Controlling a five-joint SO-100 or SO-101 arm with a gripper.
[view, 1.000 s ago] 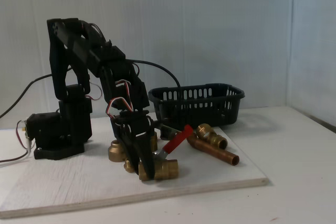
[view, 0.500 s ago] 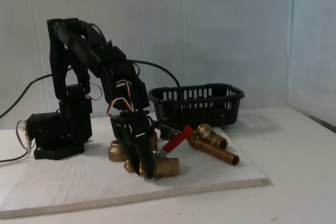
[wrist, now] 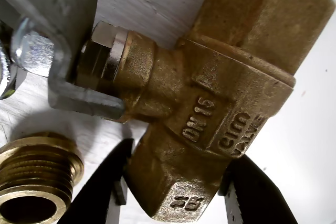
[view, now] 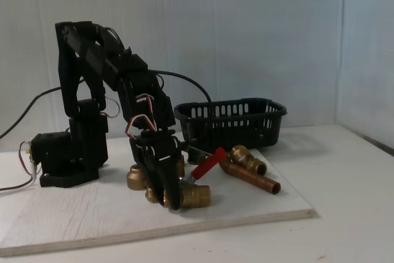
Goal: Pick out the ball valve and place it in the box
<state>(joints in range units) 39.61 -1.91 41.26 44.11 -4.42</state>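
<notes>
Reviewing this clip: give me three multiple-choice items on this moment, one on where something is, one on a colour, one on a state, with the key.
1. Where is the ball valve in the fixed view?
A. Inside the box
B. On the white board, in front of the box
C. Lifted above the box

2. What colour is the valve's lever handle?
A. Red
B. Blue
C. Yellow

3. How does the tool stand to the valve in the wrist view?
A. Far away from it
B. Gripping the lever handle
C. One black finger on each side of the brass body

Key: 1 B, the valve lies on the board with the basket behind it. 2 A, the red lever slants up from the body. 3 C, the fingers flank the hexagonal end; whether they press it is unclear.
</notes>
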